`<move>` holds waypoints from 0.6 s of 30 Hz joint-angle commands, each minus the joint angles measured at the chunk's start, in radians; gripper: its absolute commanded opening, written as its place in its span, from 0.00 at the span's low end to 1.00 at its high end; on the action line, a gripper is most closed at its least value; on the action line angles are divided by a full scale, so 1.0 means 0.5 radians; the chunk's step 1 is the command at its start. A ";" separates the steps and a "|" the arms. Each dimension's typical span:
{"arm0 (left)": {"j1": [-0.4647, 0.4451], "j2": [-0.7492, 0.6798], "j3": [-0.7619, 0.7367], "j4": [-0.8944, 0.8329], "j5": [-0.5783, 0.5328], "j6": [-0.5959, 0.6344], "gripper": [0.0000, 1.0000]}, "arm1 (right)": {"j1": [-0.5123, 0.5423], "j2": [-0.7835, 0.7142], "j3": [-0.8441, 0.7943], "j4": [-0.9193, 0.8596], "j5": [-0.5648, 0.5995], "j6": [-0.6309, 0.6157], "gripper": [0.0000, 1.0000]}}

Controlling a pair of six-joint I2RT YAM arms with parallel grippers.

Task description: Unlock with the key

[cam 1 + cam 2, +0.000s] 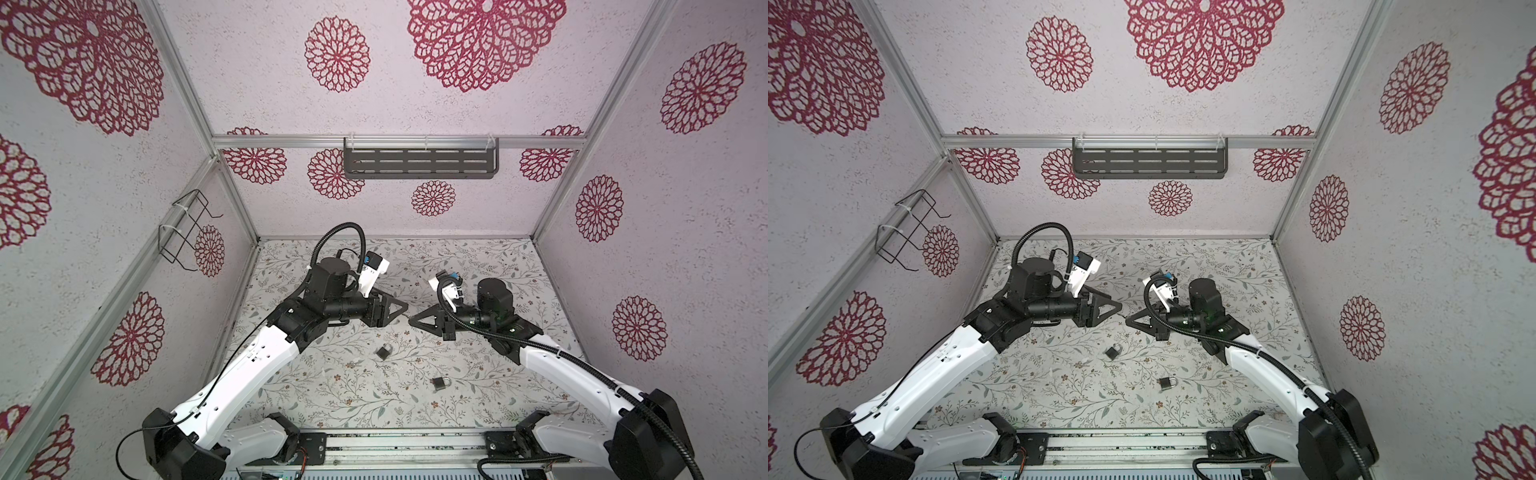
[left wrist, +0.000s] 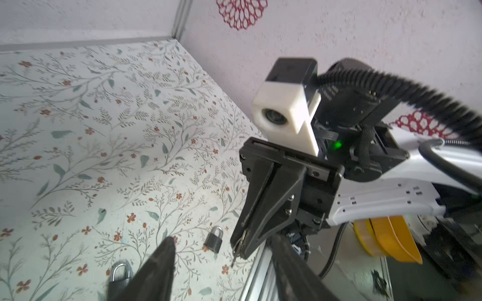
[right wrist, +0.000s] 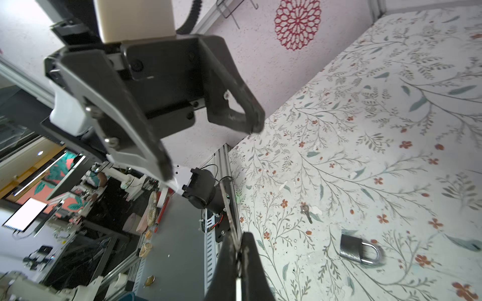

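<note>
Key-carrying step. Right gripper [image 1: 412, 321], mid-frame above table [image 1: 332, 399], pinching key [image 2: 234, 256]; left gripper [image 3: 211, 147] wide, empty. Padlock [image 1: 383, 351] lower centre, second padlock [image 1: 438, 383] right-below. Next likely: steady padlock, line key up, insert.

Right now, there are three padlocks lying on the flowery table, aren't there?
Not three, two. In both top views, only a far padlock and a near padlock lie on the flowery table.
</note>
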 commanded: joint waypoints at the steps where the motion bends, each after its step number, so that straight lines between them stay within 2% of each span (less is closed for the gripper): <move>1: 0.006 -0.139 -0.120 0.172 -0.206 -0.163 0.71 | -0.045 -0.117 0.025 -0.181 0.225 -0.037 0.00; 3: -0.005 -0.198 -0.236 0.301 -0.274 -0.297 0.72 | -0.072 -0.154 0.000 -0.236 0.285 -0.009 0.00; 6: -0.098 -0.233 -0.370 0.391 -0.487 -0.457 0.74 | -0.125 -0.189 -0.028 -0.339 0.386 0.041 0.00; 12: -0.450 -0.157 -0.416 0.234 -0.915 -0.540 0.75 | -0.287 -0.262 -0.111 -0.509 0.539 0.138 0.00; 15: -0.620 -0.075 -0.427 0.178 -1.055 -0.577 0.75 | -0.365 -0.323 -0.160 -0.578 0.606 0.208 0.00; 18: -0.731 0.054 -0.412 0.107 -1.096 -0.596 0.75 | -0.456 -0.380 -0.182 -0.722 0.664 0.233 0.00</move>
